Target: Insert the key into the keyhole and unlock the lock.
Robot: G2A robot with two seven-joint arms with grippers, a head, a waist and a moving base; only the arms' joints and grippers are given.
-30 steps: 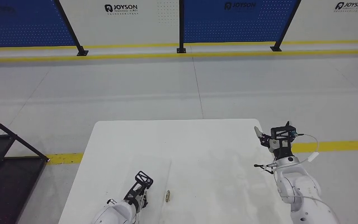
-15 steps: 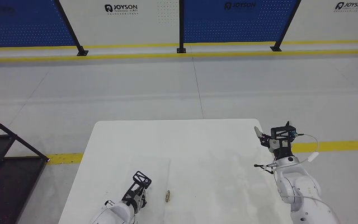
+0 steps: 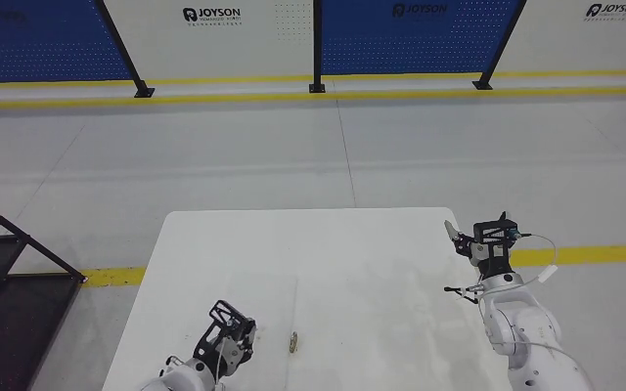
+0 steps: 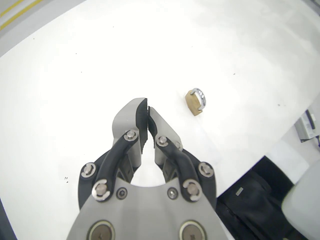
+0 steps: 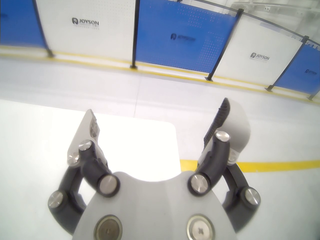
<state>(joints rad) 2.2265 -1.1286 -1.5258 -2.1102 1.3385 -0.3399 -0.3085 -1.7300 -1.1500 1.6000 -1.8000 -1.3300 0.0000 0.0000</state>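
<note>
Your left end effector [image 4: 148,108] hovered, fingers pressed together, near the brass lock [image 4: 193,104] lying on the white counter [image 4: 125,38]. Your right end effector [image 5: 160,121] stood spread apart at the counter's far corner.

One brass lock [image 4: 195,102], one white table [image 3: 372,254], two sets of jaws

The lock [image 3: 292,341] lies on the table [image 3: 342,244] close to its near edge, a little left of the middle. The left claw [image 4: 148,108] is just to the lock's left (apart from it, not touching). The right claw [image 5: 157,107] is over the table's right edge toward the far corner, well apart from the lock. A fence [image 3: 313,44] stands on the floor [image 3: 245,147] behind the table.
</note>
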